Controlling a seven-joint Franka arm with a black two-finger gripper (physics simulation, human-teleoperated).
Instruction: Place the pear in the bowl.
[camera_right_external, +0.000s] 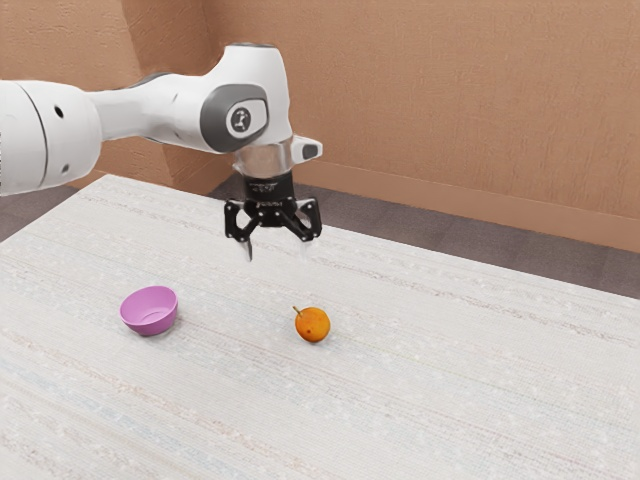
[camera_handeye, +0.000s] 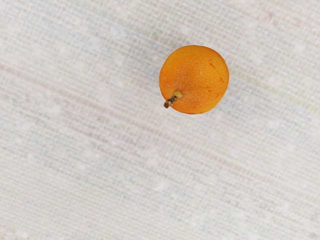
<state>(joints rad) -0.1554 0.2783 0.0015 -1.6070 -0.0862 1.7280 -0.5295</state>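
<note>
Round orange pear (camera_right_external: 313, 325) lies on the woven-look whitish table (camera_right_external: 300, 430)

The pear, its short brown stem showing in both views, sits outside the smooth pink-purple round bowl (camera_right_external: 150, 313). That bowl stands upright, well apart toward the exterior view's left. Farther back, the black two-finger gripper (camera_right_external: 278, 248) hangs above the table, fingers spread wide. A textured tan-orange wall (camera_right_external: 450, 110) rises behind.

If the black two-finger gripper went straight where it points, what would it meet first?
Pointing down, probably the round orange pear, or the pale streaked tabletop just beside it; depth is unclear.
</note>
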